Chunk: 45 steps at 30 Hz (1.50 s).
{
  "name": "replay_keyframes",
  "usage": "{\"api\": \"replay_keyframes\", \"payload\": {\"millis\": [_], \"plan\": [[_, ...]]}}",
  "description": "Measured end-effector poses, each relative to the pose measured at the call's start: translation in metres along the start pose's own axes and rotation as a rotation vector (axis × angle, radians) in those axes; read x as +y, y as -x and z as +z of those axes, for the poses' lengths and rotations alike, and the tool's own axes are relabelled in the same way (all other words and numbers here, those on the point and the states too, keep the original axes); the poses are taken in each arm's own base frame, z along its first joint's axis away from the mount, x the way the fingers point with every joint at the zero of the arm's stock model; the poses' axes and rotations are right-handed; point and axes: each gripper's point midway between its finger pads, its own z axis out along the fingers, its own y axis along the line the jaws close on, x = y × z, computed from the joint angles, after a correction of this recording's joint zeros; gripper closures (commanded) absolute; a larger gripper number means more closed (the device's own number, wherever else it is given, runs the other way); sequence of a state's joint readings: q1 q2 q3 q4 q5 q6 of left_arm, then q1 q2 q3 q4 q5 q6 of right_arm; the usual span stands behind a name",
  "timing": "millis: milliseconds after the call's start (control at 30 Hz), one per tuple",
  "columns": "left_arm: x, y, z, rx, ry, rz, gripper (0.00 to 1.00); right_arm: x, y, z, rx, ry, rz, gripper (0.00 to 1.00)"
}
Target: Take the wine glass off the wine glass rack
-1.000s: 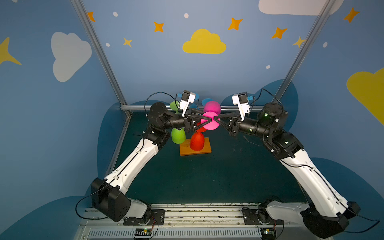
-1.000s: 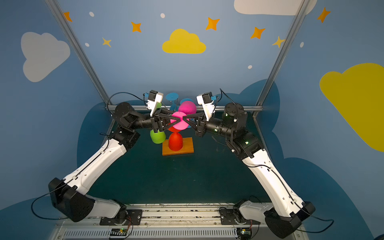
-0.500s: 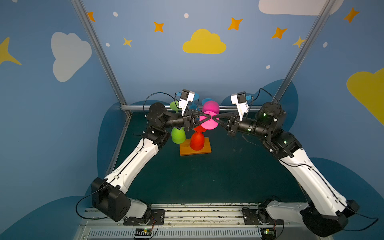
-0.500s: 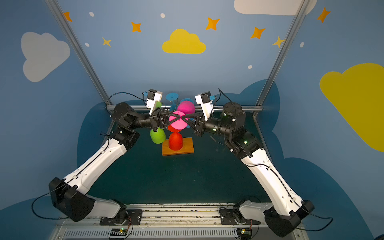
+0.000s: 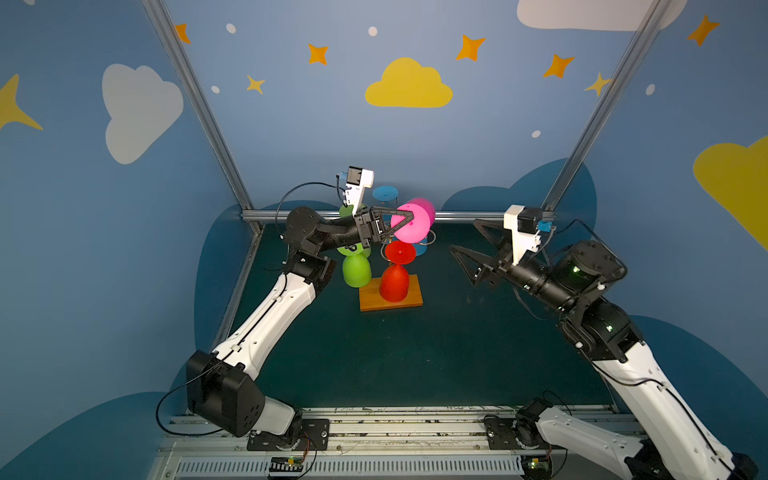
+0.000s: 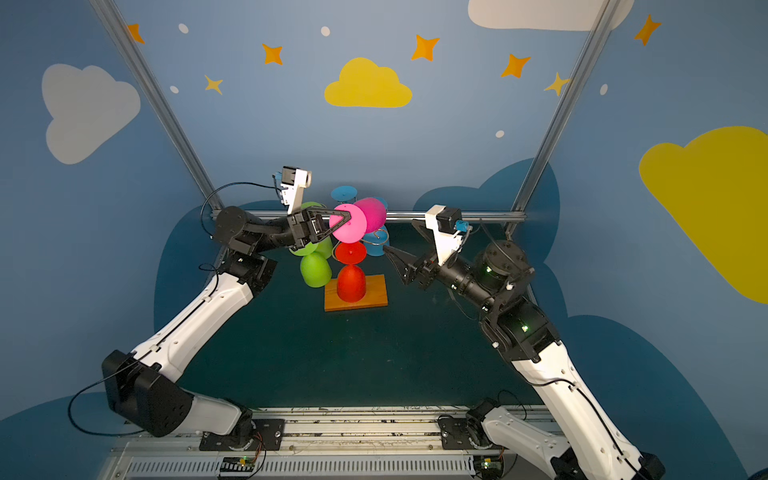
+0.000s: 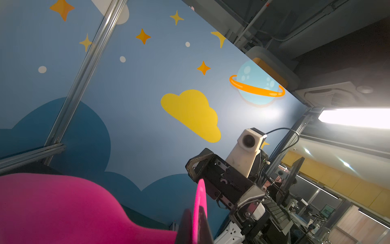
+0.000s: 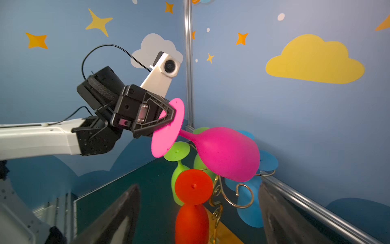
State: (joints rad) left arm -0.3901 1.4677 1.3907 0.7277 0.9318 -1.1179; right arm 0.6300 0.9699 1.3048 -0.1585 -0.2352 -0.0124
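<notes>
Blue cloud-painted walls (image 5: 311,137); teal tabletop (image 5: 415,365) bears wine glass rack (image 5: 390,301).

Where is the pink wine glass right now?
In both top views the pink wine glass is tipped sideways near centre, its foot pinched in the left claw, above the red glass on the rack.

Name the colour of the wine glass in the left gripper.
Bright pink; the wine glass, clamped by the left gripper, shows best in the right wrist view.
</notes>
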Motion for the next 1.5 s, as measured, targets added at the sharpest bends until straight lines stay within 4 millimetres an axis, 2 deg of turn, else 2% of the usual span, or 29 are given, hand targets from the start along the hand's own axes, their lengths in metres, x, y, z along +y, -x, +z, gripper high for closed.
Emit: {"api": "replay_keyframes", "payload": {"millis": [100,300,633,900,1100,1500], "plan": [[0.008,0.004,0.001,-0.018,0.003,-0.053,0.97,-0.007,-0.011,0.005,-0.01,-0.036,-0.105,0.1],[0.017,0.007,0.0,-0.038,0.013,-0.134,0.97,-0.016,-0.04,0.031,0.021,-0.045,-0.236,0.08],[0.008,0.014,0.001,-0.054,-0.009,-0.174,0.97,-0.015,-0.049,0.07,0.01,0.034,-0.338,0.08],[0.004,0.018,0.0,-0.063,-0.024,-0.206,0.97,-0.026,-0.056,0.099,0.025,0.054,-0.354,0.08],[-0.001,0.02,-0.001,-0.071,-0.04,-0.214,0.97,-0.03,-0.058,0.113,0.03,0.067,-0.352,0.08],[-0.006,0.023,-0.001,-0.079,-0.069,-0.235,0.97,-0.029,-0.057,0.124,0.02,0.091,-0.344,0.08]]}}
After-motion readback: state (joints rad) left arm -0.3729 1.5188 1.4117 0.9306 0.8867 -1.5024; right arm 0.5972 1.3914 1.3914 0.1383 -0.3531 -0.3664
